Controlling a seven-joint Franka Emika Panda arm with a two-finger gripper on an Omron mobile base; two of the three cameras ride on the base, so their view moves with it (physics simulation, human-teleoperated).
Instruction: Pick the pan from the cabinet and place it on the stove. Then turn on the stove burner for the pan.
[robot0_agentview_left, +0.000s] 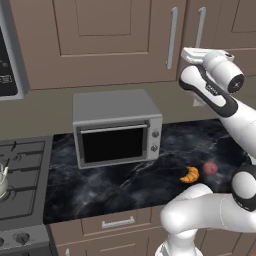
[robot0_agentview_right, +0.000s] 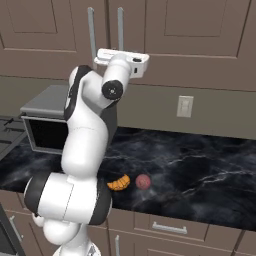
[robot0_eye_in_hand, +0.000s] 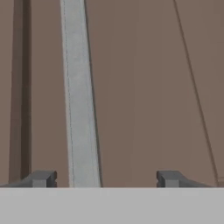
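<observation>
Claw (robot0_eye_in_hand: 105, 178) fingers (robot0_eye_in_hand: 41, 178) are standing wide apart in the hand view, straddling the long silver bar handle (robot0_eye_in_hand: 79, 96) of the brown wall cabinet (robot0_eye_in_hand: 144, 87), with nothing gripped yet. The bar is sitting nearer the left-hand finger than the right-hand one, so the approach is looking off-centre.

Cabinet doors are staying closed in both base views, so the pan is presumably lying hidden behind them; where exactly cannot be told. The stove (robot0_agentview_left: 22, 170) is waiting at the far left of the desk (robot0_agentview_left: 150, 175), with a toaster oven (robot0_agentview_left: 116, 127) between it and the arm.

Risk, as I am judging it: closing off-centre could be nudging the bar sideways or letting one finger slip off, leaving a weak hold that is failing once the door is being pulled. Two handles (robot0_agentview_right: 106, 32) are also standing close together, so taking the wrong one would be opening the wrong door.
</observation>
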